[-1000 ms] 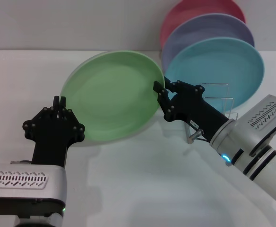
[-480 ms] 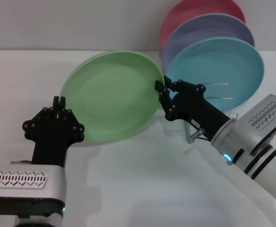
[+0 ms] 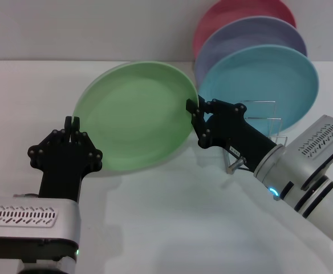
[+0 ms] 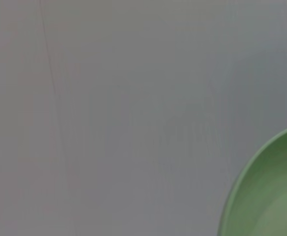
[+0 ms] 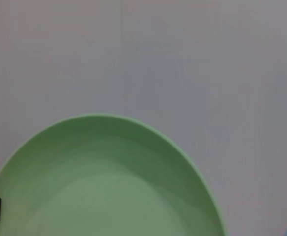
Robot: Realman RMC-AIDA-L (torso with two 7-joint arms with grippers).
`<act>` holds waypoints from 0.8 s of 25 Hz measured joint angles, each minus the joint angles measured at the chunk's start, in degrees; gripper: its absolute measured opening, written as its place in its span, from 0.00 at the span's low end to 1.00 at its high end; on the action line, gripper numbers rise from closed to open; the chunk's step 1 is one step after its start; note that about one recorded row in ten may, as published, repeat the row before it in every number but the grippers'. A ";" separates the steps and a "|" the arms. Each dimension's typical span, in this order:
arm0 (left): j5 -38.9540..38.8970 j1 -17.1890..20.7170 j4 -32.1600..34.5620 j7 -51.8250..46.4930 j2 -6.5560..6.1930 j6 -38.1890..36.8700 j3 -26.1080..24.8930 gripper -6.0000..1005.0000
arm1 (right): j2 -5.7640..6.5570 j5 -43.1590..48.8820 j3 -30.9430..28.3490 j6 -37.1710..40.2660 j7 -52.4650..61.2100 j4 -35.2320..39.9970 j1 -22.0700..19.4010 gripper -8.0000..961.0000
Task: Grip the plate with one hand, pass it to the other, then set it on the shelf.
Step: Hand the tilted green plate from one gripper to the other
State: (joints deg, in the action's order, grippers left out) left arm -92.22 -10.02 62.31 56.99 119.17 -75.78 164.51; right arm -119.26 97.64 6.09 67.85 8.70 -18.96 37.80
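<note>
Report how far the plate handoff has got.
Done: the green plate is lifted and held tilted, with the right gripper clamped on its rim. In hand: the handoff isn't finished, since the left gripper is still shut on the plate's lower left edge. Left: setting the plate in the wire rack, which already holds blue, purple and pink plates.

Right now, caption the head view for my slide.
Right gripper clamps the light green plate by its rim beside the wire plate rack; left gripper shut at its opposite edge.
</note>
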 joint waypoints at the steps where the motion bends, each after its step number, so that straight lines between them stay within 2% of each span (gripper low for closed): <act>1: 0.00 0.00 0.00 -0.01 0.00 0.01 0.00 0.04 | 0.00 0.03 -0.02 0.00 0.00 0.00 -0.01 0.16; 6: 0.00 0.04 0.00 -0.03 0.01 -0.01 0.01 0.04 | -0.01 0.11 -0.19 0.00 0.00 0.05 -0.11 0.12; 20: 0.03 0.17 0.01 -0.08 0.00 -0.07 0.16 0.04 | 0.00 0.18 -0.21 0.48 0.00 0.63 -0.44 0.11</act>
State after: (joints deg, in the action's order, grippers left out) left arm -92.19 -9.85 62.31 56.91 119.17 -75.85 164.67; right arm -119.27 97.82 5.89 68.33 8.70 -18.33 37.36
